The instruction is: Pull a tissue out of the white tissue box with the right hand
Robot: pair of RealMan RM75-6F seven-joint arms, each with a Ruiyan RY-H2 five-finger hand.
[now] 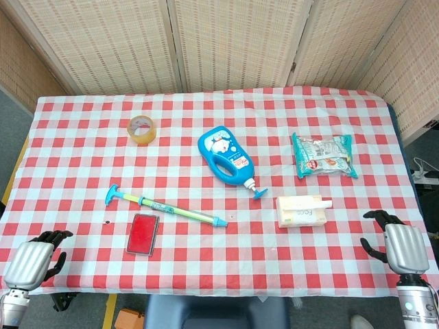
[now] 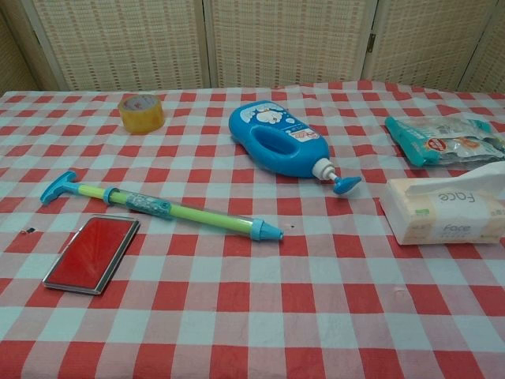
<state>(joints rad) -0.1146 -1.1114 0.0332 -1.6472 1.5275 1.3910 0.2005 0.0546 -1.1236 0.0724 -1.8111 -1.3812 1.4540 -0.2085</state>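
The white tissue box (image 1: 300, 212) lies right of the table's middle, with a tissue (image 1: 320, 203) sticking out at its far right end. The chest view shows the box (image 2: 444, 219) at the right edge, its tissue (image 2: 491, 178) standing up. My right hand (image 1: 400, 245) hovers above the table's near right corner, to the right of the box and apart from it, fingers curled and holding nothing. My left hand (image 1: 32, 263) hovers above the near left corner, also empty with curled fingers. Neither hand appears in the chest view.
A blue bottle (image 1: 227, 157) lies mid-table, its nozzle pointing toward the box. A snack packet (image 1: 322, 155) lies behind the box. A long green-and-blue syringe toy (image 1: 164, 205), a red flat case (image 1: 143, 234) and a tape roll (image 1: 143, 129) occupy the left half.
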